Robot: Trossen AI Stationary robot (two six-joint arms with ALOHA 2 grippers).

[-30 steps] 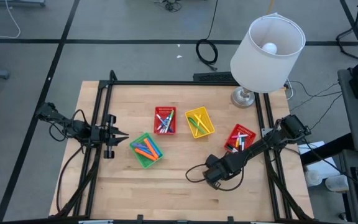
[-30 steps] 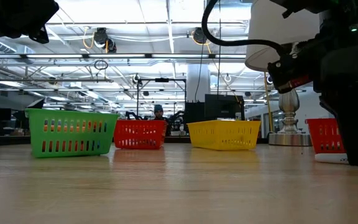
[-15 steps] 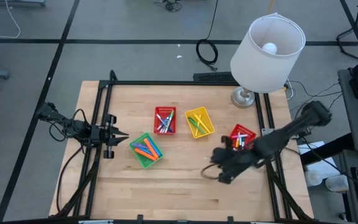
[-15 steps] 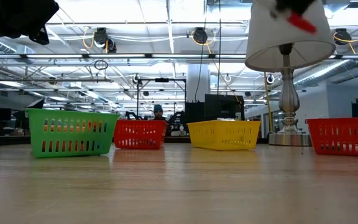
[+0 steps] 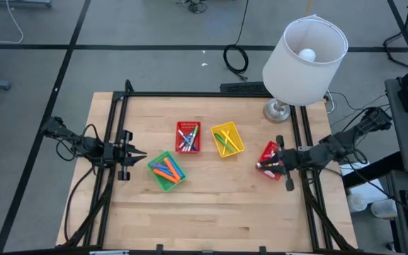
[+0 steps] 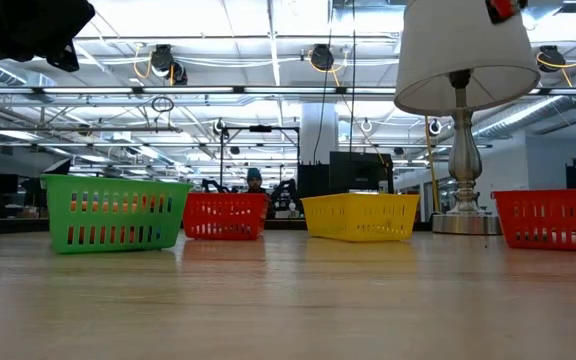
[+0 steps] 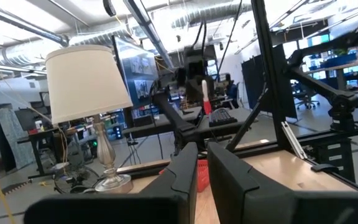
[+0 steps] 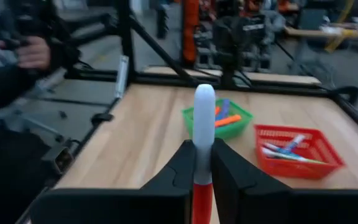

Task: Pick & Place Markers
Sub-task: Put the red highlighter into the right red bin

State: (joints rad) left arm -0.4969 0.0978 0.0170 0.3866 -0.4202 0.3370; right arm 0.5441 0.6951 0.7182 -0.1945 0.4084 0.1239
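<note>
The right gripper point(image 8: 202, 163) pinches a red and white marker point(image 8: 203, 118) above a red basket point(image 5: 270, 157); the left gripper point(image 5: 142, 154) waits, slightly open and empty

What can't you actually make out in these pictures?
- Right red basket: in the high view, the right tool holding a marker covers part of it, so its contents cannot be counted.
- Basket contents: the low view shows only walls, like the green basket.
- Left tool: the low view's top edge cuts it off.
- Person: too small, low view.
</note>
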